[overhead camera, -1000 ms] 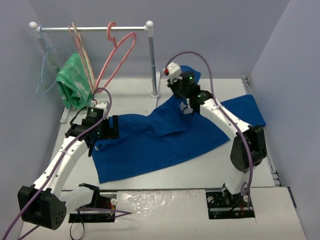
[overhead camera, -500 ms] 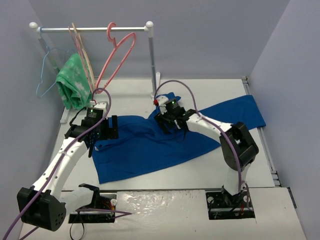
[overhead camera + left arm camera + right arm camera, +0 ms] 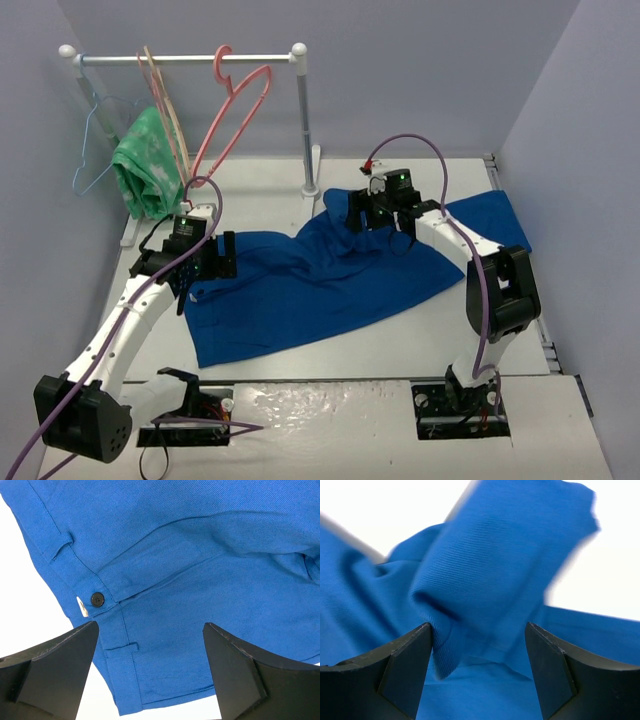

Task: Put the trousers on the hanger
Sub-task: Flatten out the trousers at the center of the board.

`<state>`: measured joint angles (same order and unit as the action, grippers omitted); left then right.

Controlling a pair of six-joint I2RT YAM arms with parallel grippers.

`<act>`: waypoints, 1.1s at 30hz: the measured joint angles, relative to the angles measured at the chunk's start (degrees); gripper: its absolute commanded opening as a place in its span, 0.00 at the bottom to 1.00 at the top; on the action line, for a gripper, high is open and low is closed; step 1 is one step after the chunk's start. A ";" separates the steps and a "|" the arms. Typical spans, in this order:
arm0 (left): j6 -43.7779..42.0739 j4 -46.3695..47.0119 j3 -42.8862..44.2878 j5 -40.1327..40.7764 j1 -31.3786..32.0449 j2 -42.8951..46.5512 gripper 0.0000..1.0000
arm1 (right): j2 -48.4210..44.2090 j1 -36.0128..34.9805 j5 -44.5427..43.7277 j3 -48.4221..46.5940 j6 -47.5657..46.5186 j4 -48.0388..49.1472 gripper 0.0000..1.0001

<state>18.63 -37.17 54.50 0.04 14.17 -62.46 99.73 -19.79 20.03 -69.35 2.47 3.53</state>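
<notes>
Nearest you, the trousers [image 3: 300,290] lie spread on the worktop [image 3: 400,345], the left end effector [image 3: 150,630] released above the buttoned waistband: close squarely on that band, near its edge. Farther on, the right end effector [image 3: 477,630] hangs released astride a raised fold; beyond it the hanger [image 3: 240,110] hangs on the rail [image 3: 180,58], with room between for lifting.

Top view: bright, even, diffuse light; soft faint shadows under arms; glossy glare on near table [image 3: 300,400] edge. Wrist views: table blown out white. Trousers [image 3: 510,555] motion-blurred in right wrist view, weave sharp in left.
</notes>
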 measured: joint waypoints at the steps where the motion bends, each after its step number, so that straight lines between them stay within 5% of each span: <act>1: 0.00 0.00 0.00 -0.01 0.00 0.00 0.83 | 0.20 0.04 1.80 0.03 0.26 0.40 0.71; 11: 0.00 -0.02 0.00 -0.03 0.00 0.00 0.83 | 0.84 0.98 16.06 2.23 2.34 6.77 0.74; 23: 0.00 -0.01 0.00 -0.01 0.00 0.00 0.83 | 1.62 3.52 7.13 3.01 6.01 9.41 0.76; 33: 0.00 -0.02 0.00 -0.01 0.00 0.00 0.83 | 11.56 5.65 5.70 1.39 8.52 13.04 0.71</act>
<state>18.63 -37.19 54.50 0.03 14.17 -62.46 111.29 -14.14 25.73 -67.96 10.99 16.57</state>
